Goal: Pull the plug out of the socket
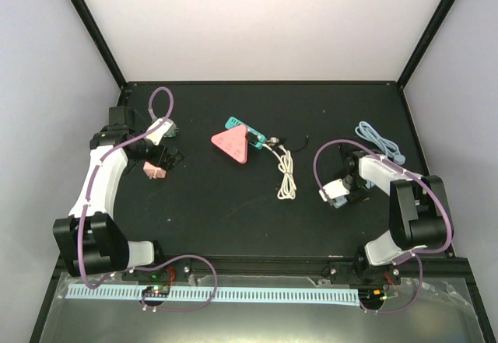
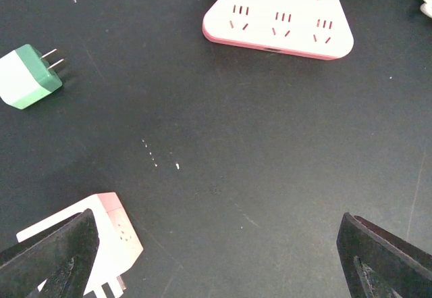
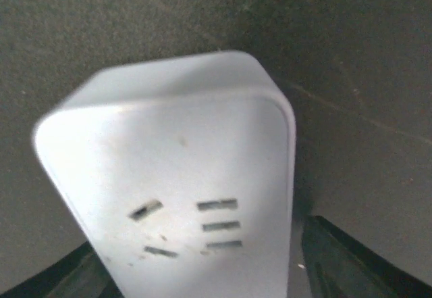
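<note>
A pink triangular socket strip (image 1: 233, 143) lies mid-table; in the left wrist view (image 2: 280, 17) its three top outlets are empty. A green-and-white plug (image 2: 30, 76) lies loose on the mat, prongs bare, also in the top view (image 1: 166, 131). A pink-and-white adapter (image 2: 101, 240) lies on the mat below my left gripper's left finger. My left gripper (image 2: 216, 271) is open and holds nothing. My right gripper (image 3: 202, 284) sits around a white socket block (image 3: 182, 169), which fills the space between its fingers; the block's outlets are empty. It also shows in the top view (image 1: 334, 194).
A coiled white cable (image 1: 287, 175) runs from a small plug (image 1: 272, 141) at the strip's right corner. A teal piece (image 1: 233, 122) lies behind the strip. A light blue cable (image 1: 381, 142) lies at the right, behind my right arm. Black frame posts bound the mat.
</note>
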Available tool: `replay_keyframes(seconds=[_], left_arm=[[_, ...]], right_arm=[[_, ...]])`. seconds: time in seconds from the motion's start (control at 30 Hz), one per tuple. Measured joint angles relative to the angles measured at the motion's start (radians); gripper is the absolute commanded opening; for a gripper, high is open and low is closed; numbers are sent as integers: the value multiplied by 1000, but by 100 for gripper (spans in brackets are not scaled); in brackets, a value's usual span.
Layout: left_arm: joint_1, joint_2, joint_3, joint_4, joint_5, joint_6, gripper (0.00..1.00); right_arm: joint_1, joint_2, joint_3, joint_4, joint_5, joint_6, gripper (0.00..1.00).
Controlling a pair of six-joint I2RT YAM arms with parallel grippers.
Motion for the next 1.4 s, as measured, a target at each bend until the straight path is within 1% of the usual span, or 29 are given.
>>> replay_keyframes(seconds=[0.07,0.23,0.33,0.4,0.5,0.67,0.87,1.0,1.2,1.3,1.4], left_arm=[[0,0,0,0,-3,0,99],[0,0,0,0,-13,0,99],[0,-2,0,2,-17,0,99],[0,-8,0,3,-16,-1,99],[0,-24,0,4,-16,-7,99],[-3,-48,-1,21,-14,-22,99],[-6,-109,-4,57,-16,-40,99],[-7,-126,-9,74,-16,-56,99],[-10,-126,-20,79,-18,-68,99],[-14,-126,-20,79,-18,-68,99],[-20,-130,-23,79,-18,-68,99]], right_arm=[[0,3,-2,9,6,4,81],[-1,-6,1,6,-3,16,91],[0,-17,42,-47,-39,40,95],[-1,-17,106,-94,-69,63,95],[0,-13,211,-155,-121,108,94],[12,36,406,-273,-253,216,93],[73,114,550,-351,-388,386,90],[143,145,592,-334,-439,555,88],[229,235,652,-258,-486,801,80],[246,288,674,-201,-495,893,76],[260,321,674,-157,-495,950,71]])
